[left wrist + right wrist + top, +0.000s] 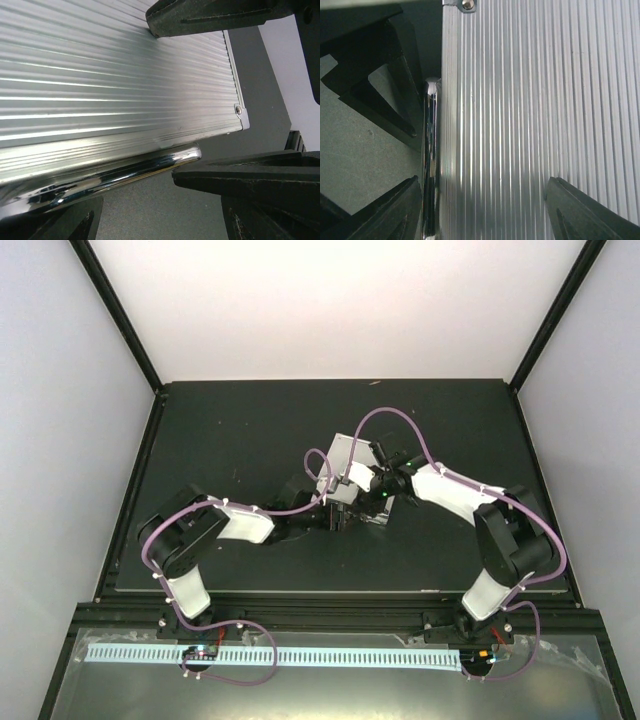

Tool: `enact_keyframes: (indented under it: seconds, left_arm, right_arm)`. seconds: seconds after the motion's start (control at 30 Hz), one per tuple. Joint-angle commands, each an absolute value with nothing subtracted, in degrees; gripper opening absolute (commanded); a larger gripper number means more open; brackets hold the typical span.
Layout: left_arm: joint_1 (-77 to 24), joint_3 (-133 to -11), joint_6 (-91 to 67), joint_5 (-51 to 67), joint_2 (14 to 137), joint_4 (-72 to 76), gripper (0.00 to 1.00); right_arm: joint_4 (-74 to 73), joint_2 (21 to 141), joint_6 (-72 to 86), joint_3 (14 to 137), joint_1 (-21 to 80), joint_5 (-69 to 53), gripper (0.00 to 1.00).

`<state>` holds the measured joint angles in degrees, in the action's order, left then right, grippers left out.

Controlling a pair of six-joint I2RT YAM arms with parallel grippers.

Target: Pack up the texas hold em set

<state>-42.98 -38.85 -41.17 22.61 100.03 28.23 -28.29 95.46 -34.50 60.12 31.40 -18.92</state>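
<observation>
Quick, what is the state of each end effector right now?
Left end effector: open, astride the briefcase edge, grip cannot be told.
Right end effector: open, astride the briefcase, grip cannot be told.

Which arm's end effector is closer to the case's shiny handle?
Too close to call: the left end effector straddles the handle at its end; the right end effector has it just inside one finger.
</observation>
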Motion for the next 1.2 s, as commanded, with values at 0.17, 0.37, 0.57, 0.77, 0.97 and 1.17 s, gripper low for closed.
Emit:
enact_keyframes:
  seconds: [0.17, 0.37, 0.57, 0.77, 0.97, 1.17]
  left_arm:
    - [-41.5, -40.3, -42.8, 23.7, 98.0, 38.9, 0.66]
    - [-41.5, -40.6, -43.8, 25.0, 98.8, 40.2, 0.65]
    - [-41.4, -41.0, -43.7, 24.6, 98.9, 39.4, 0.66]
    - [-41.4, -41.1, -44.4, 25.1, 99.5, 39.2, 0.66]
    - [-41.4, -41.8, -44.6, 26.3, 101.0, 39.8, 0.66]
    - [-42.0, -42.0, -44.8, 26.5, 101.3, 39.5, 0.67]
  right_arm:
    - [-36.8, 100.0, -32.7, 58.8, 30.9, -20.7, 0.71]
    - [-37.1, 100.1, -32.7, 58.9, 30.4, -20.7, 0.71]
    - [-36.4, 99.6, -33.1, 58.2, 30.4, -20.0, 0.73]
    - [-35.1, 98.7, -35.6, 56.3, 30.5, -17.8, 0.77]
    - [-33.1, 98.6, -35.9, 55.1, 30.5, -13.8, 0.77]
    - [-33.5, 99.7, -35.3, 55.8, 30.5, -14.7, 0.76]
